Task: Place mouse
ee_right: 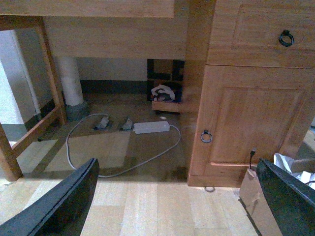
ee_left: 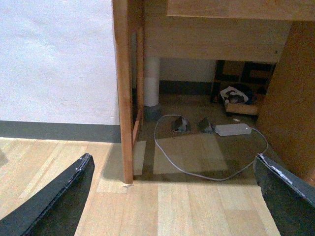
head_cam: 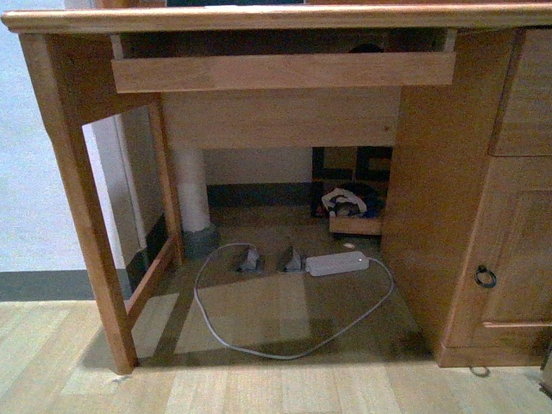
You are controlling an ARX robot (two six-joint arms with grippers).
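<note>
Left and right jaws wide apart, empty; crumpled cloth (head_cam: 343, 202) in wooden crate (head_cam: 355, 226).

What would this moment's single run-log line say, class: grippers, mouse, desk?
left gripper: open, empty | right gripper: open, empty | mouse: not identifiable | power strip: on floor under desk

Wooden desk (head_cam: 259, 17), pull-out tray (head_cam: 285, 72) under top, pushed in. Cabinet door (head_cam: 517, 259) at right, ring handle (head_cam: 486, 276); drawer (ee_right: 256, 29) above it with own ring. Under desk, on floor: white adapter (head_cam: 337, 263), grey cable (head_cam: 297, 356) looping from it, two grey floor sockets (head_cam: 250, 259) just left of adapter. White pipe (head_cam: 191, 190) at back wall. Crate (head_cam: 354, 224) with crumpled cloth beside cabinet. Cardboard (ee_right: 253, 196) on floor in front of cabinet.
</note>
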